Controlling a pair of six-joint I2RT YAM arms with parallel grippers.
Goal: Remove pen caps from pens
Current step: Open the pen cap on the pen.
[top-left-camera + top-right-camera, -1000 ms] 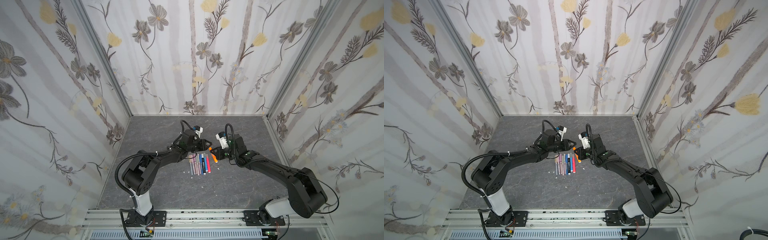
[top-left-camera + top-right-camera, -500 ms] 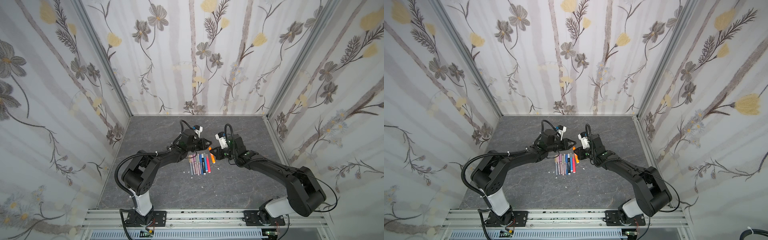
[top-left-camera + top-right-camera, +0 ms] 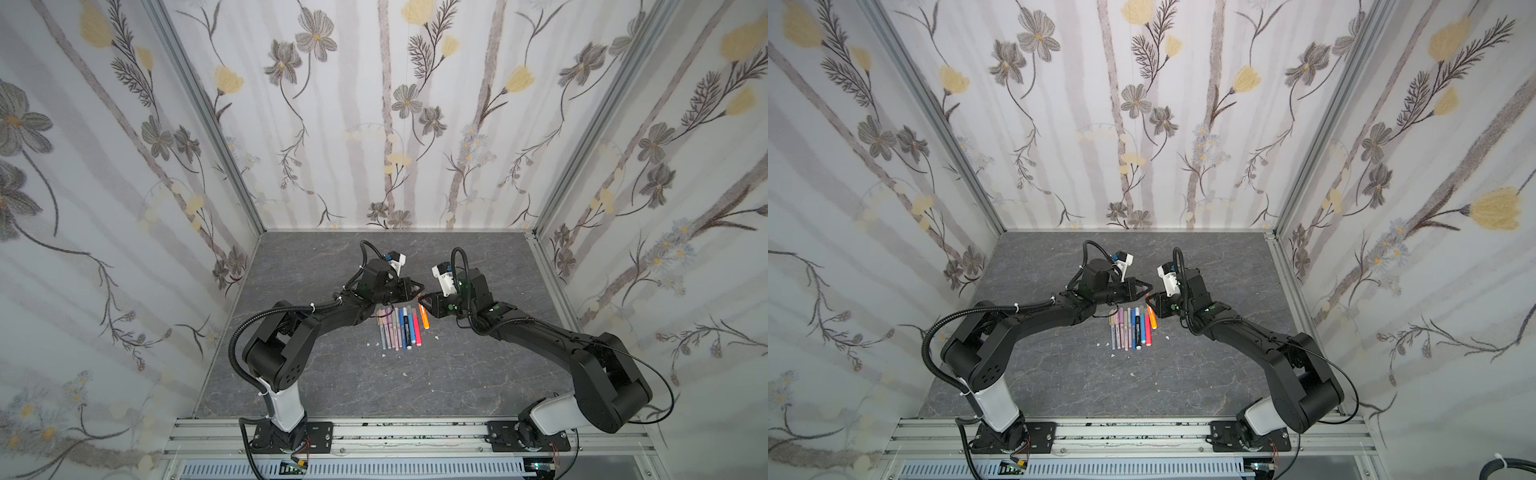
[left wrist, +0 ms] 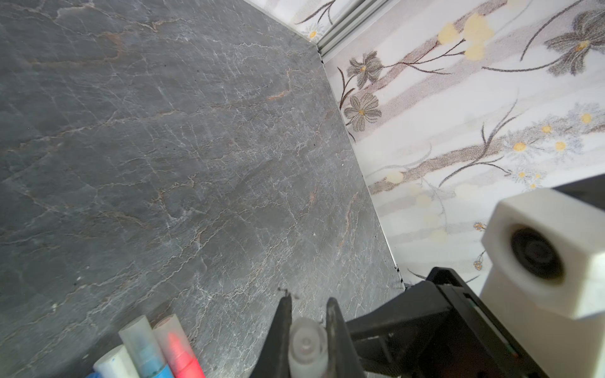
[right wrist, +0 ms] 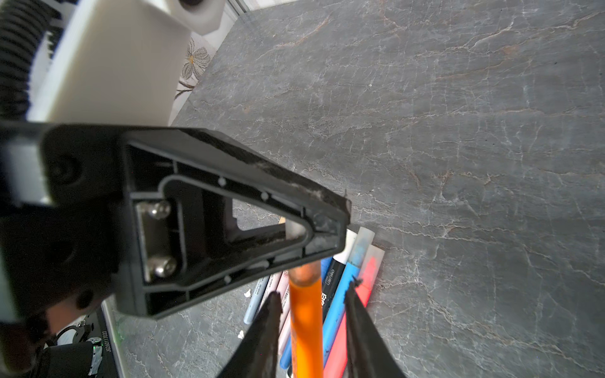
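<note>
My left gripper point(image 4: 308, 299) is shut on a frosted pen cap point(image 4: 307, 348), just above the table's middle; the same gripper shows in both top views point(image 3: 415, 287) point(image 3: 1148, 286). Facing it tip to tip, my right gripper point(image 5: 312, 289) point(image 3: 423, 299) stands open around an orange pen point(image 5: 306, 324) point(image 3: 424, 318), with a gap on each side of the barrel. The pen's end runs in behind the left fingers point(image 5: 229, 196), and I cannot tell whether it still sits in the cap. Several other capped pens point(image 3: 399, 328) point(image 3: 1129, 328) lie side by side beneath both grippers.
The grey marbled table point(image 3: 478, 266) is walled on three sides by flowered panels point(image 3: 395, 124). Small white specks point(image 3: 436, 336) lie around the row of pens. The right arm's white camera housing point(image 4: 543, 252) sits close to the left gripper.
The right gripper's jaws have opened off the orange pen. The left gripper has closed tighter on the cap. Both arms have hardly shifted.
</note>
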